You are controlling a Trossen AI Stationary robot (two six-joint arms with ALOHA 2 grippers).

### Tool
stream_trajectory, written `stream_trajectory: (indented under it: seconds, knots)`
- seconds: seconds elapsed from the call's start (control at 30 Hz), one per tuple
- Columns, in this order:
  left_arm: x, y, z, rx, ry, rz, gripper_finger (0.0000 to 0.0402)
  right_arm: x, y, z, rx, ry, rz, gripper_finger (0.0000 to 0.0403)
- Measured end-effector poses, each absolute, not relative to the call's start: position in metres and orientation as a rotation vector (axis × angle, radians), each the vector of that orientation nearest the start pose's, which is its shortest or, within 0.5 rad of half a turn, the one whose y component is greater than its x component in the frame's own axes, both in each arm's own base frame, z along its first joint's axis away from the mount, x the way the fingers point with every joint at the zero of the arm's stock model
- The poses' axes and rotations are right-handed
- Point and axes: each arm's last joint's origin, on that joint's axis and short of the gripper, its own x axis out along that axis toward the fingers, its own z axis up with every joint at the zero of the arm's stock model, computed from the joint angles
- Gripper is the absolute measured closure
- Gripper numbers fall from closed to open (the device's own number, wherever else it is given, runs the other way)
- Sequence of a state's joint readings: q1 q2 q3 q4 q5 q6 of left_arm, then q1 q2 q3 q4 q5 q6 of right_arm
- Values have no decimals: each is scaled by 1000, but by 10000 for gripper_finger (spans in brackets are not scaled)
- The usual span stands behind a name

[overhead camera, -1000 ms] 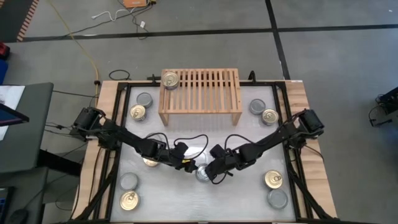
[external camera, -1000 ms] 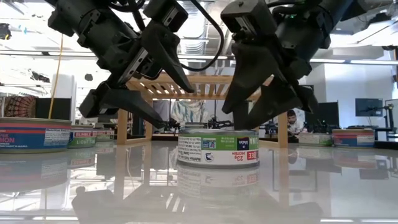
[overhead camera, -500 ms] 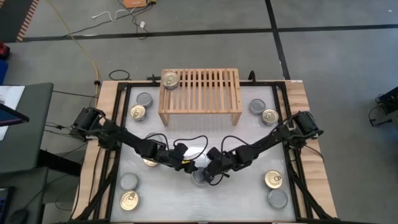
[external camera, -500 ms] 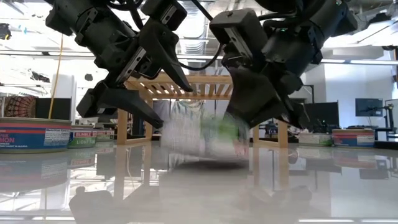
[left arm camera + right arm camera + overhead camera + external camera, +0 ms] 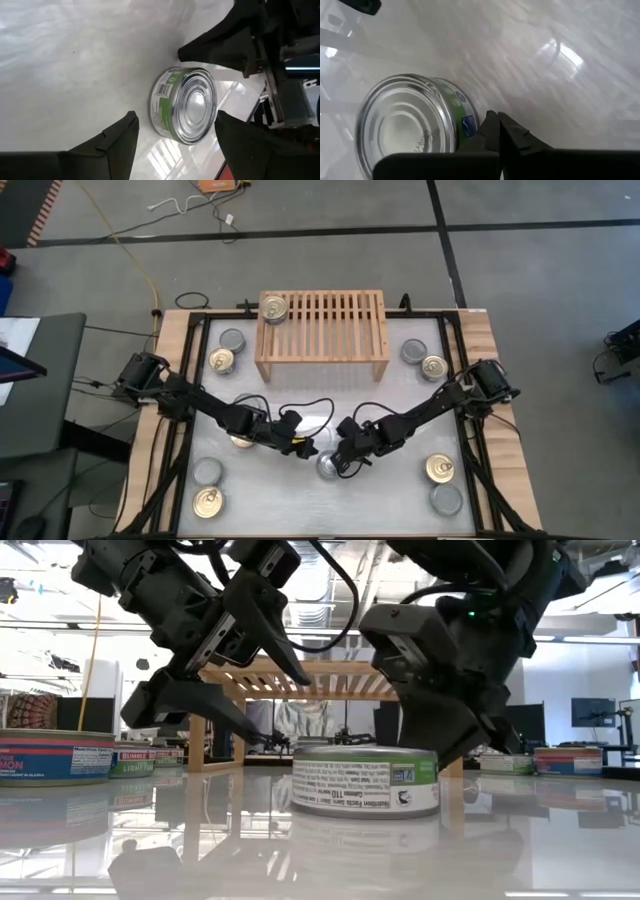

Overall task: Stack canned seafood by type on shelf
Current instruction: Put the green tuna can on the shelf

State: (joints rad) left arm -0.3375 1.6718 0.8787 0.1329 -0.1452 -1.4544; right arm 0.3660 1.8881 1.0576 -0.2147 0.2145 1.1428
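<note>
A tin of canned seafood (image 5: 328, 467) with a plain silver top and a green label stands on its base mid-table, seen also in the low view (image 5: 365, 783). My right gripper (image 5: 495, 120) is shut, its tips down beside the tin's side wall on the far right. My left gripper (image 5: 175, 132) hovers open just left of the tin, above the table (image 5: 300, 445). The light-wood shelf (image 5: 322, 330) stands at the far edge, with one gold-topped tin (image 5: 273, 308) on the left end of its slatted top. My right gripper's shut fingertips (image 5: 490, 122) slant down from the far right, right at the tin's green side wall (image 5: 465, 124). Whether they touch it, I cannot tell. The tin stands flat on the table, outside the fingers.
Other tins lie around the table: grey (image 5: 232, 340) and gold (image 5: 221, 360) far left, grey (image 5: 413, 351) and gold (image 5: 433, 367) far right, gold (image 5: 440, 469) and grey (image 5: 446, 499) near right, grey (image 5: 207, 471) and gold (image 5: 207, 502) near left.
My right gripper has sunk toward the tin and shut; a second ago its fingers stood part open above the right part of the tin. The tin came out from between them, slid a little toward the near edge and turned about, showing another part of its label.
</note>
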Motion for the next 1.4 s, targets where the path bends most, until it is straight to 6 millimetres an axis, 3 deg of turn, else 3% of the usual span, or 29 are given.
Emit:
stream_trajectory:
  seconds: [0.2, 0.4, 0.7, 1.07, 1.23, 1.4]
  knots:
    - [317, -113, 178, -1246, 640, 299, 152, 335, 121, 133, 729, 960, -454, 378]
    - [310, -130, 188, -1181, 586, 246, 152, 326, 117, 154, 718, 951, -469, 367]
    - [292, -154, 192, -1002, 499, 294, 152, 327, 118, 177, 758, 858, -397, 297]
    - [283, -170, 191, -885, 503, 249, 152, 337, 126, 155, 789, 909, -321, 176]
    - [283, -171, 192, -892, 502, 248, 152, 340, 128, 148, 754, 925, -295, 180]
    - [282, -172, 191, -912, 527, 230, 152, 347, 131, 131, 761, 936, -282, 225]
